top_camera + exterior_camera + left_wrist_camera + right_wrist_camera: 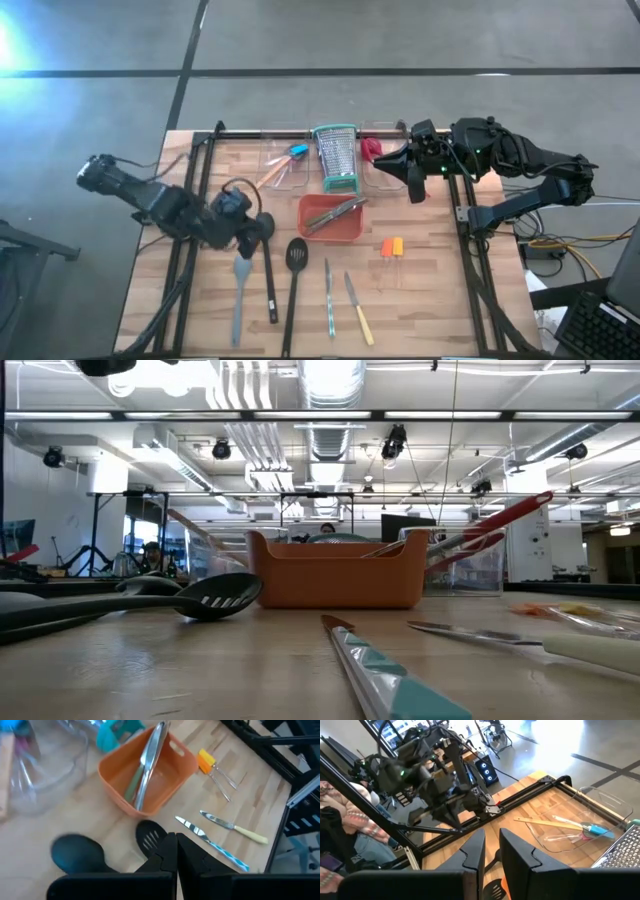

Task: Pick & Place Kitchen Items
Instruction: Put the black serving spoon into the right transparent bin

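Kitchen items lie in a row on the wooden table: a grey spatula [239, 290], a black spoon [269, 280], a black slotted spoon [294, 265], a teal-handled knife [329, 300], a yellow-handled knife [358, 312] and two orange-handled tools [392, 247]. My left gripper [250, 235] hangs shut over the heads of the black spoons [77, 854], with nothing between its fingers [165, 860]. My right gripper [413, 190] waits high at the far right. Its fingers [472, 852] stand a narrow gap apart with nothing between them.
An orange tray [356, 232] at mid-table holds two table knives. Behind it stand a steel grater [337, 158] and two clear bins [278, 178], one with slim tools, one with a red utensil [372, 148]. Black frame rails [470, 260] run along both sides. A person sits beyond the table [350, 820].
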